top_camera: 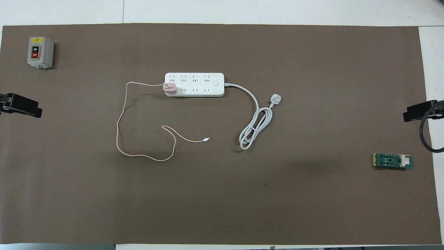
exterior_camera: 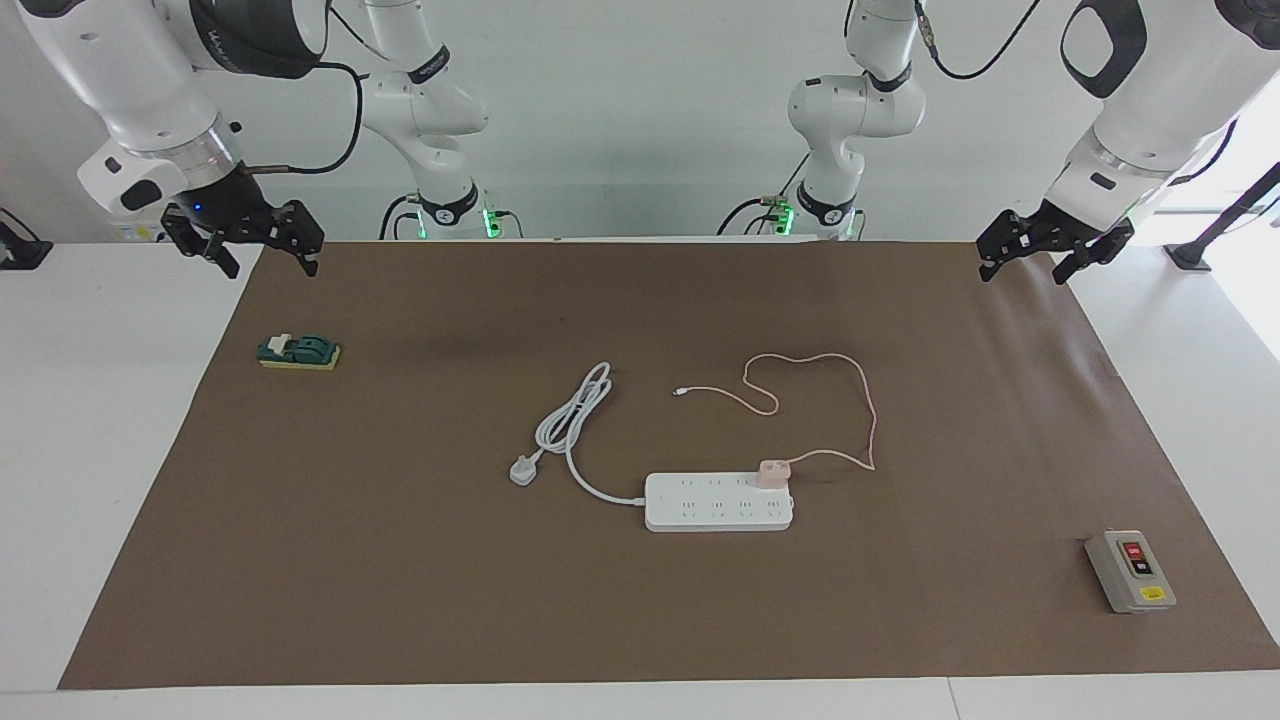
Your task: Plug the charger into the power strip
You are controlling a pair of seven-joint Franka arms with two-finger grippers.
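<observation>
- Where the brown paper mat (exterior_camera: 400,560) covers the white worktop (exterior_camera: 100,420), the long flat white power strip with two rows of sockets (exterior_camera: 718,503) lies near the middle, its thick white cord (exterior_camera: 575,420) coiled beside it toward the right arm's end and finishing in a white three-pin plug (exterior_camera: 523,469).
- The small pale-pink cube charger (exterior_camera: 773,472) sits seated in a socket at the strip's end toward the left arm – in the row nearer the robots.
- Its long thin pink cable (exterior_camera: 835,400) loops loosely over the mat nearer the robots than the strip, and the small white connector tip (exterior_camera: 679,392) lies apart from everything else.
- The left pincer (exterior_camera: 1040,248) hangs empty over the middle of the mat's left edge, fingers spread apart.
- The right pincer (exterior_camera: 262,245) hangs likewise over the middle of the right edge – jaws wide, holding nothing.
- A small green block with a white piece on a yellow base (exterior_camera: 298,352) rests on the mat under the right pincer's reach, well apart from the strip.
- A grey box with red and black buttons (exterior_camera: 1130,571) stands at the left arm's end, farther from the robots than the strip.
</observation>
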